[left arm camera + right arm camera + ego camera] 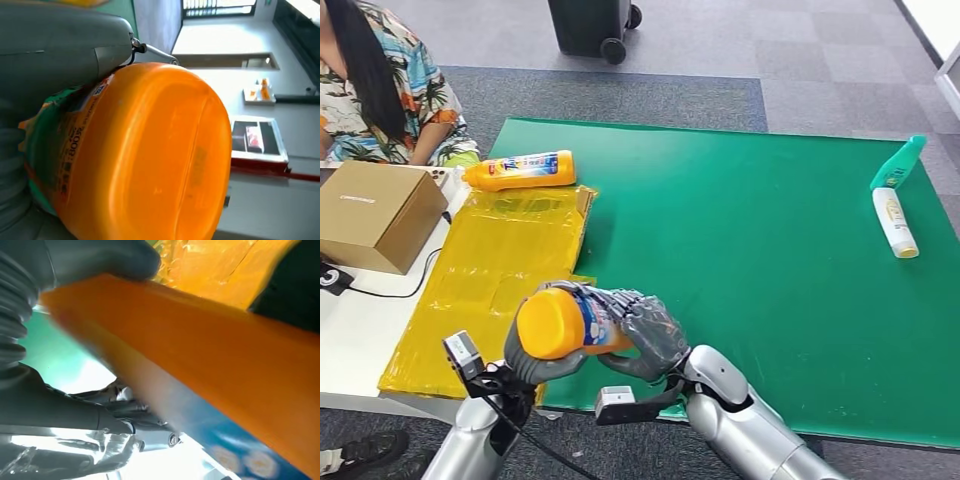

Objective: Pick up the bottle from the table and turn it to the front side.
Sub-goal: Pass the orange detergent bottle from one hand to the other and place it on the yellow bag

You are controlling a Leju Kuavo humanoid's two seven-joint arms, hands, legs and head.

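An orange bottle (560, 322) with a colourful label hangs above the table's front edge, its flat base towards me. My left hand (518, 358) cups it from below near the base. My right hand (649, 330) wraps its dark fingers over the labelled middle. In the left wrist view the bottle's orange base (158, 160) looms close, with my left hand's grey thumb (64, 45) lying along it. In the right wrist view the bottle's orange side (211, 365) crosses the picture, blurred, under my right hand's thumb (94, 260).
A second orange bottle (522, 170) lies on crumpled yellow plastic (497, 260) at the left of the green mat (758, 250). A white bottle (895, 222) and a green one (898, 164) lie far right. A cardboard box (376, 215) and a seated person (384, 85) are at the left.
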